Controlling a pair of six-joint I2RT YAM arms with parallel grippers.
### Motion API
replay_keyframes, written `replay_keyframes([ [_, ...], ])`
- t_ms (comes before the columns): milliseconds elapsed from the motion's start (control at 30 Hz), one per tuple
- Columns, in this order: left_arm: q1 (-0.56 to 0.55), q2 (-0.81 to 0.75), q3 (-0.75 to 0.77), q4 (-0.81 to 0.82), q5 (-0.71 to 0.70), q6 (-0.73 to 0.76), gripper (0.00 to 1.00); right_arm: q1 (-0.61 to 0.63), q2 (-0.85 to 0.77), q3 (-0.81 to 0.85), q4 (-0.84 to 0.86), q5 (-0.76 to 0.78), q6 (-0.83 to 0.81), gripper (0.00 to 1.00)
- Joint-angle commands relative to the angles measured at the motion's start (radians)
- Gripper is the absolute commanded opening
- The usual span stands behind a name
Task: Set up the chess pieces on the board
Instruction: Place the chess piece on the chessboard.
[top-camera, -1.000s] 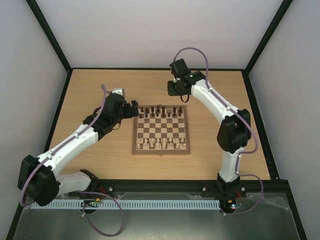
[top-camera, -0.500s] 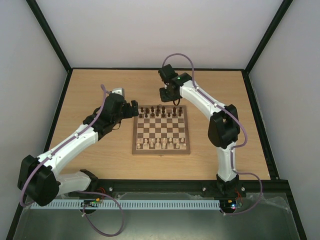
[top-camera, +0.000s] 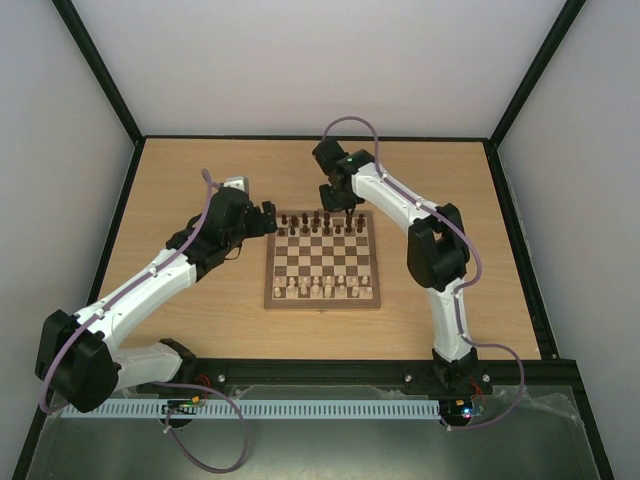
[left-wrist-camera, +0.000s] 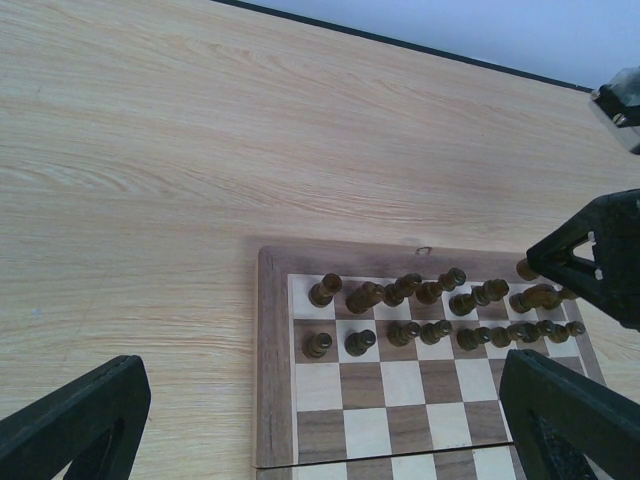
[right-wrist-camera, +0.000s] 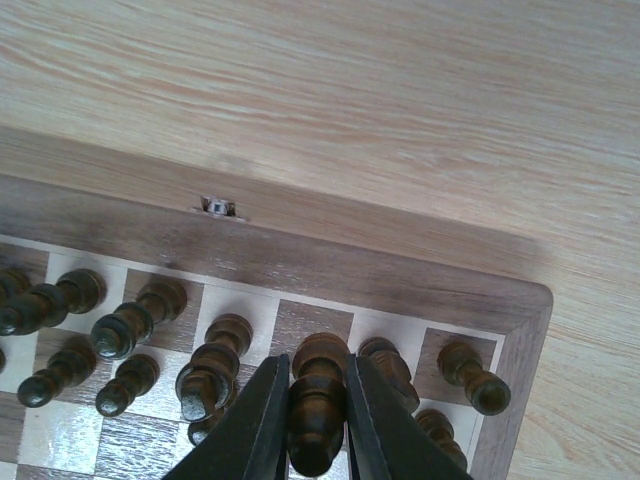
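Placement of one dark back-rank man is, we judge, the step in hand. Our right claw (right-wrist-camera: 316, 366) is closed to a narrow gap on a dark brown chess piece (right-wrist-camera: 316, 415), held upright by its body. It hangs over the far rank of the board (right-wrist-camera: 400, 265), toward the 1 o'clock corner as the top camera sees it. Other dark pieces (left-wrist-camera: 440, 310) crowd close on either side of it, filling the two ranks along the 12 o'clock edge. The pale pieces (top-camera: 322, 290) line the 6 o'clock edge. We cannot tell whether the held piece's base touches its square.

Our left claw (left-wrist-camera: 325, 370) is spread wide and holds nothing. It hovers above the table (top-camera: 200, 170), just off the board's 10 o'clock corner.

Next, we think, the piece should go straight down onto its own square. The fingers should then part only slightly and lift vertically, since its neighbours stand near enough to be knocked over.
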Motion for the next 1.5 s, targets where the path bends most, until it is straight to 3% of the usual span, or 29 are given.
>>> replay_keyframes([
  [0, -0.006, -0.019, -0.014, -0.005, -0.015, -0.008, 0.99, 0.011, 0.033, 0.030, -0.076, 0.014, -0.016, 0.14],
  [1467, -0.017, -0.031, -0.014, -0.017, -0.025, -0.011, 0.99, 0.019, 0.056, -0.086, 0.026, -0.013, 0.002, 0.18],
])
